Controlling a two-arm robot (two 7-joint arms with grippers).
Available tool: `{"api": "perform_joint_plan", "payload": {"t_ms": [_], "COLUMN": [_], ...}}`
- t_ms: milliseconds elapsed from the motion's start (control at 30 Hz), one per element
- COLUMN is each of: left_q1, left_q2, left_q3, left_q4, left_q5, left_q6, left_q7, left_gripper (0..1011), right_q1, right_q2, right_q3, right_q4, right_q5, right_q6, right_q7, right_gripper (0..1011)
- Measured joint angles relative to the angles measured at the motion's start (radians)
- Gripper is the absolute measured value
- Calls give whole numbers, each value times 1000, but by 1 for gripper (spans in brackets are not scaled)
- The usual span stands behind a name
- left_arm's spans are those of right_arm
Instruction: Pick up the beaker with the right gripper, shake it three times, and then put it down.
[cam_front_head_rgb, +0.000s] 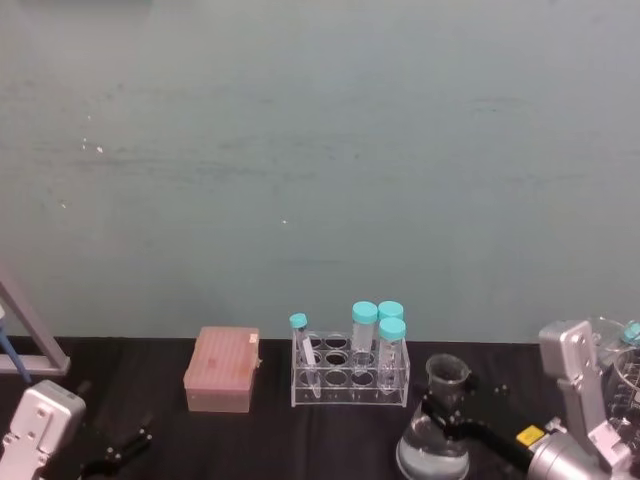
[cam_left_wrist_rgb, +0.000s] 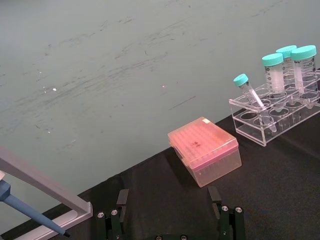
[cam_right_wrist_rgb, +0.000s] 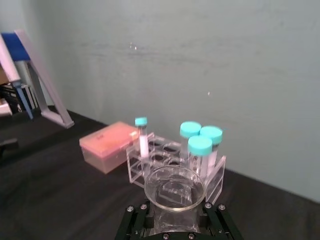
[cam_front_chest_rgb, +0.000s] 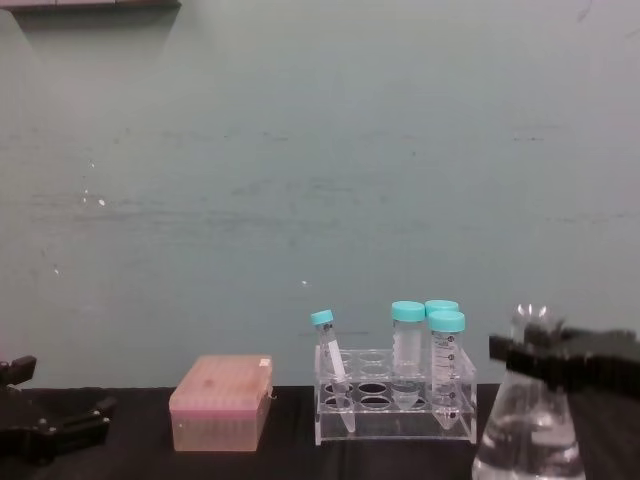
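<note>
At the right end of the black worktop (cam_front_head_rgb: 300, 440), close to the robot, is the beaker (cam_front_head_rgb: 432, 452). It is upright. The right gripper (cam_front_head_rgb: 447, 405) has its jaws closed on the thin neck of the beaker, one jaw on each side, just under the flared rim. In the chest view the black jaws cross the neck, and the wide bottom shows below them. I cannot tell if the bottom sits on the worktop or is a little above it. Just beside the beaker, on its left and a bit farther back, is a clear tube rack (cam_front_head_rgb: 350, 385). It holds four tubes (cam_front_head_rgb: 365, 325) with teal caps. The beaker is taller than the rack. A pink box (cam_front_head_rgb: 222, 372) sits to the left of the rack. The left gripper (cam_front_head_rgb: 118, 450) is low at the left end of the worktop, well apart from the beaker. Its jaws are spread wide and hold nothing.
</note>
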Motion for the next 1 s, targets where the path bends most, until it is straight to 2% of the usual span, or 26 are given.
{"api": "perform_joint_plan", "payload": {"t_ms": [333,467,600,633,667,733,767,833,867,933,967,1000], "left_q1": [0,0,0,0,0,0,0,0,0,0,0,0], "left_q2": [0,0,0,0,0,0,0,0,0,0,0,0], "left_q3": [0,0,0,0,0,0,0,0,0,0,0,0], "left_q4": [0,0,0,0,0,0,0,0,0,0,0,0], "left_q5": [0,0,0,0,0,0,0,0,0,0,0,0], "left_q6": [0,0,0,0,0,0,0,0,0,0,0,0], "left_q7": [0,0,0,0,0,0,0,0,0,0,0,0], "left_gripper": [1000,1000,1000,1000,1000,1000,1000,1000,1000,1000,1000,1000], "right_q1": [18,18,9,7,1,-5,-12,-19,-27,-34,-34,-47], "right_q2": [10,12,12,9,0,-11,-27,-44,-67,-87,-87,-119], "right_q3": [38,42,45,50,63,80,103,128,159,190,190,237], "right_q4": [-86,-97,-97,-97,-97,-97,-97,-95,-91,-88,-88,-82], "right_q5": [27,35,66,84,127,179,237,296,360,420,420,500], "right_q6": [43,50,74,88,121,162,208,255,303,343,343,390], "right_q7": [-12,-14,-7,-2,5,9,11,7,-4,-16,-16,-37], "right_gripper": [450,450,450,450,450,450,450,450,450,450,450,450]}}
